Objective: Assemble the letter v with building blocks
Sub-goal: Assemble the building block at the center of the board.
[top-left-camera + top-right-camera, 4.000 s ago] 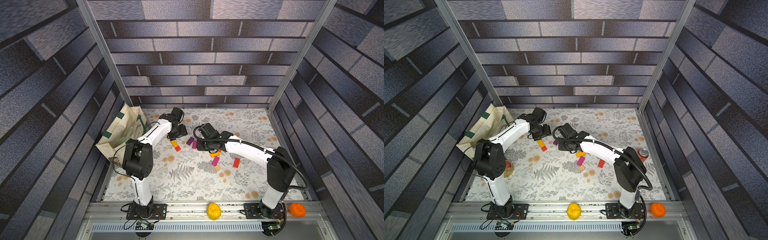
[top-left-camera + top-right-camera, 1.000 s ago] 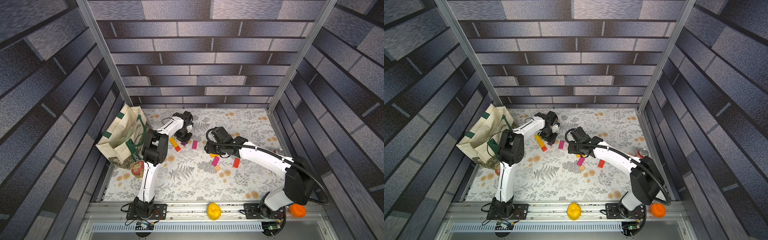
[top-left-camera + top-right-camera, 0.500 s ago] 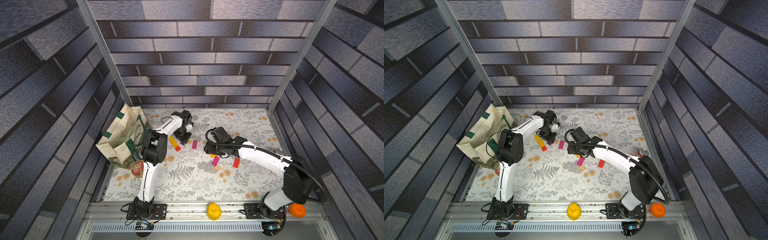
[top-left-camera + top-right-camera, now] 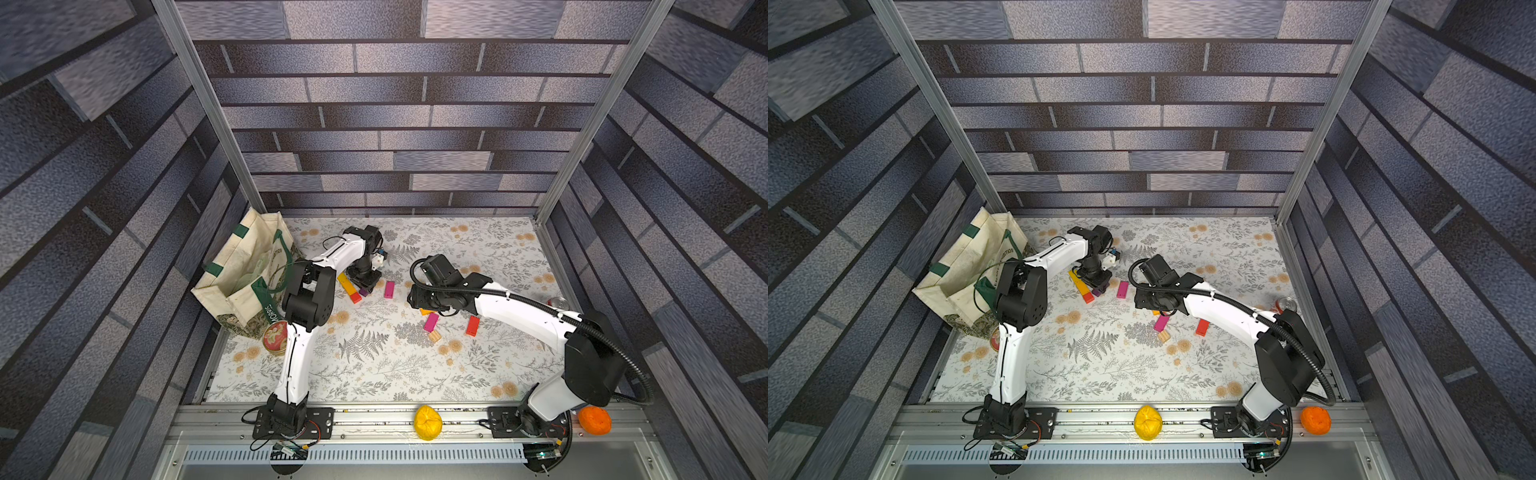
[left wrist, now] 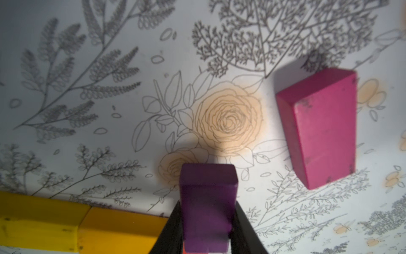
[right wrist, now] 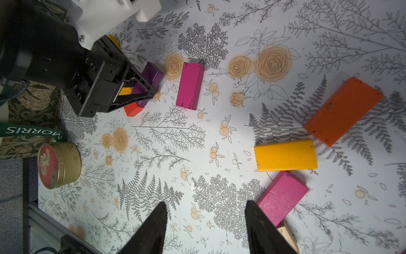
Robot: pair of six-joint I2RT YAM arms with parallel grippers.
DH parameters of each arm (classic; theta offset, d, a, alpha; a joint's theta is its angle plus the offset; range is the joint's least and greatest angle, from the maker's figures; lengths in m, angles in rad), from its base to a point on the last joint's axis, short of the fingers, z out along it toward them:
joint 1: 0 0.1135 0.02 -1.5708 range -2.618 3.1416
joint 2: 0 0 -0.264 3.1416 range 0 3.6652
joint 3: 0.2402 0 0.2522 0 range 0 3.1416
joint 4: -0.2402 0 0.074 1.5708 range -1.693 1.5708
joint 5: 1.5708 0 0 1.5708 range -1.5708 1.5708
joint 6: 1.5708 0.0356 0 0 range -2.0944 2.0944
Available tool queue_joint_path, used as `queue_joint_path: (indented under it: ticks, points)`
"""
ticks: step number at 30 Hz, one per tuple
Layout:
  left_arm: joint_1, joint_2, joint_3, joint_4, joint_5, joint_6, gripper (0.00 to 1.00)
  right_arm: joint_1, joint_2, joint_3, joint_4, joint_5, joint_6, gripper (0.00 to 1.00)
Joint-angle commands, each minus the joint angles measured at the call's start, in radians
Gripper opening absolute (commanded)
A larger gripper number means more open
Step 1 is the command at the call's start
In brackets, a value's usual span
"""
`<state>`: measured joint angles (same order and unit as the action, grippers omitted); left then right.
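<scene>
Amber, magenta, orange-red and plain wood make up the nearer cluster of building blocks point(image 4: 432, 324), well apart from the tote bag point(image 4: 245, 270), across the middle of the cloth. Your right gripper point(image 6: 206, 204) has pulled back over this cluster from the purple and magenta pair it stood beside four seconds ago. Its jaws stand apart with nothing between them. One finger is just beside the near magenta block point(image 6: 282, 198), with the amber block point(image 6: 285, 155) and the orange-red block point(image 6: 342, 111) beyond, and the wood cube point(image 6: 285, 235) half hidden behind that finger.

Farther out, near the tote bag, your left gripper point(image 5: 207, 222) has swung round in those same seconds. It is now clamped on the purple block point(image 5: 208, 189), holding it at the red end of the yellow, amber and red row point(image 4: 348, 286). You cannot tell whether the purple block touches the cloth yet. The lone magenta block point(image 5: 323, 132) lies just beside it, on the side away from the tote bag.

I judge that one stroke of the letter v is laid and the purple block is going in as the first of the other stroke. The second stroke is only now being begun.

For containers, the gilt tin point(image 6: 59, 165) sits just beside the tote bag's near corner, lid on, contents hidden. The tote bag stands open-mouthed with something pale inside that you cannot identify, and no block shows in it. The soda can point(image 4: 557, 302) stands well apart from the tote bag, at the opposite edge. You cannot tell whether it is opened.
</scene>
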<state>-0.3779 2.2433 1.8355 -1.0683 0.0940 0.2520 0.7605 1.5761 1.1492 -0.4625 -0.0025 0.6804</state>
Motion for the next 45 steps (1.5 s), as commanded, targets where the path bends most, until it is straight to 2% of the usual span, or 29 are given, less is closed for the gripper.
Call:
queue_joint_path:
  ticks: [1,10,18,21,28,37,40,45]
  points:
    - [0.000,-0.018,-0.018,-0.001,-0.015,0.027,0.22,-0.009,0.011,0.024,0.010,-0.007,0.008,0.59]
    - [-0.010,0.001,-0.008,-0.017,-0.036,0.065,0.30,-0.009,0.018,0.027,0.012,-0.009,0.008,0.59]
    - [-0.022,0.018,0.008,-0.020,-0.049,0.089,0.41,-0.010,0.019,0.024,0.011,-0.008,0.006,0.59]
    - [-0.028,0.024,0.017,-0.024,-0.056,0.096,0.47,-0.009,0.019,0.024,0.013,-0.008,0.008,0.59]
    - [-0.032,0.007,0.027,-0.006,-0.050,0.079,0.67,-0.009,0.018,0.024,0.013,-0.009,0.006,0.59]
    - [-0.030,-0.049,0.057,0.014,-0.035,0.061,0.76,-0.010,0.013,0.037,0.008,-0.007,-0.004,0.59]
    - [-0.026,-0.087,0.058,0.027,-0.018,0.045,0.77,-0.009,0.010,0.057,-0.008,-0.007,-0.022,0.64]
    - [0.001,-0.185,0.034,0.077,-0.006,-0.031,0.77,-0.009,0.009,0.117,-0.027,-0.001,-0.072,0.80]
